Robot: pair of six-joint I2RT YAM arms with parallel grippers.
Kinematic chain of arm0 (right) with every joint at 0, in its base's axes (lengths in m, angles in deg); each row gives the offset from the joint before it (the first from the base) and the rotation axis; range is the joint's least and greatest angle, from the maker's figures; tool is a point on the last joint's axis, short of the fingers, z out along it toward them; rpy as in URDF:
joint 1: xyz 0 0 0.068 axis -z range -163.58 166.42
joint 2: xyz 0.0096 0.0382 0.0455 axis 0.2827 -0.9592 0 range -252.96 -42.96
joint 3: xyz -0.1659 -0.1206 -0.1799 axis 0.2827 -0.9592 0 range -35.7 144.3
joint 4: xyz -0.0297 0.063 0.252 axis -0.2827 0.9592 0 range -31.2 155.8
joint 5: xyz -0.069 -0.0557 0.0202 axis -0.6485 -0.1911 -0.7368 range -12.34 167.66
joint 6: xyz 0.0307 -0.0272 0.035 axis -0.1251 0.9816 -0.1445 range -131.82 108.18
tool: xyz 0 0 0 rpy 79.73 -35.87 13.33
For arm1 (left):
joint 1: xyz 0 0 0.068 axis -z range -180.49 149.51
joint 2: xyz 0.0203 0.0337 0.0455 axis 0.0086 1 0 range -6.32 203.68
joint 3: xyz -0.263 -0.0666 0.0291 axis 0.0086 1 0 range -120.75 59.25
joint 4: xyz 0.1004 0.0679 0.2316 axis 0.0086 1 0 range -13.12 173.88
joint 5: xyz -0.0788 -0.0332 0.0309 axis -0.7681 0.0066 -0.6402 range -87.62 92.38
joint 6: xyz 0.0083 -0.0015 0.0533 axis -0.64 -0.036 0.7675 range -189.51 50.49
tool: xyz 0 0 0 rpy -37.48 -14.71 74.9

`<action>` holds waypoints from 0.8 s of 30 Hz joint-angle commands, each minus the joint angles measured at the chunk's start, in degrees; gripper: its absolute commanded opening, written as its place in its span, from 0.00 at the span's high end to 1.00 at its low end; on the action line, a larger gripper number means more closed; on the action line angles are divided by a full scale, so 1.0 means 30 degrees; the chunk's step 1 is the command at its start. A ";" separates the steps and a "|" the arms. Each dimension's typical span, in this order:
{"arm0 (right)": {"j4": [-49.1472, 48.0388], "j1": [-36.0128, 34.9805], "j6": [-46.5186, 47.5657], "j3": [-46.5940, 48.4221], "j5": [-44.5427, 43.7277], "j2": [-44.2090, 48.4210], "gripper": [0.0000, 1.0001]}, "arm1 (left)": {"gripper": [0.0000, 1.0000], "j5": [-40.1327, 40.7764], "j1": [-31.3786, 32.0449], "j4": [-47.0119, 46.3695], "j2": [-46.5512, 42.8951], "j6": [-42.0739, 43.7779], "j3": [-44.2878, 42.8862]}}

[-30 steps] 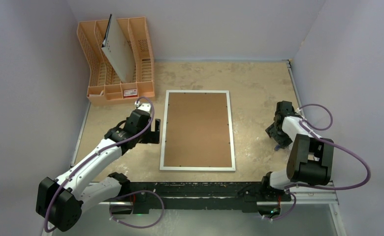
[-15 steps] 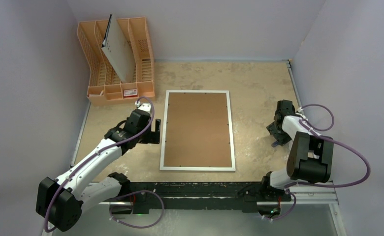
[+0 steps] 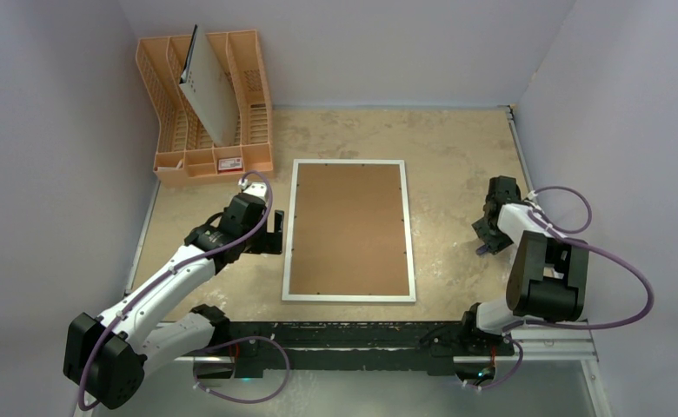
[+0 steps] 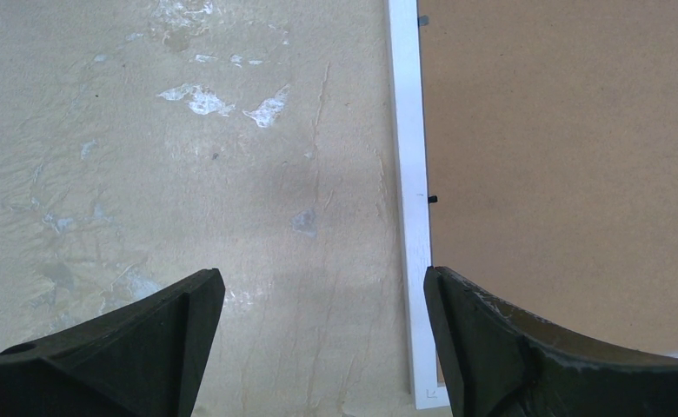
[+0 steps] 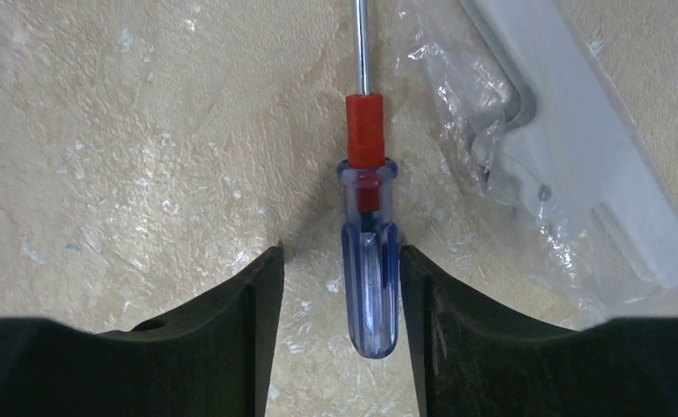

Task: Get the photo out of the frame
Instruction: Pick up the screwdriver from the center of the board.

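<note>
On the table (image 3: 457,156), the frame (image 3: 348,230) lies flat at the centre, brown back up, white border all round. You cannot see the photo (presumably face down under that back).

Your left gripper (image 4: 322,287) has its fingers wide and holds nothing. It hovers low at the frame's left edge, with one finger over the white border.

Your right gripper (image 5: 340,252) is well off to the frame's right, its fingers partly narrowed either side of the screwdriver (image 5: 368,287). One finger looks to touch the clear blue handle and a gap shows at the other, so there is no grip yet.

Step in hand, by my reading: fetching the tool. Next you need a firm hold on the handle, then the tip carried to the small dark tabs (image 4: 433,199) along the back's edge.
</note>
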 commanded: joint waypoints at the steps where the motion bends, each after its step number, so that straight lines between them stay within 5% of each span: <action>1: 0.1911 0.0212 0.0129 -0.0434 -0.0870 -0.1089 0.47 | 0.11 -0.0224 -0.0114 -0.0483 -0.0055 0.0204 -0.0726; 8: 0.1780 0.0212 0.0431 -0.0308 -0.0428 -0.1406 0.67 | 0.11 -0.0303 -0.0114 -0.0483 -0.0259 0.0186 -0.0726; 10: 0.1715 0.0210 0.0527 -0.0330 -0.0190 -0.1457 0.90 | 0.11 -0.0369 -0.0114 -0.0498 -0.0339 0.0204 -0.0726; 11: 0.1663 0.0200 0.0548 -0.0336 -0.0117 -0.1486 0.94 | 0.11 -0.0417 -0.0114 -0.0485 -0.0388 0.0201 -0.0726; 19: 0.1464 0.0190 0.1632 -0.0180 0.0011 -0.1425 1.00 | 0.11 -0.0583 -0.0114 -0.0514 -0.0988 0.0175 -0.0699; 24: -0.0644 0.0154 0.4153 -0.1183 0.3329 0.0070 1.00 | 0.10 -0.0656 -0.0114 -0.0511 -0.1459 0.0131 -0.0712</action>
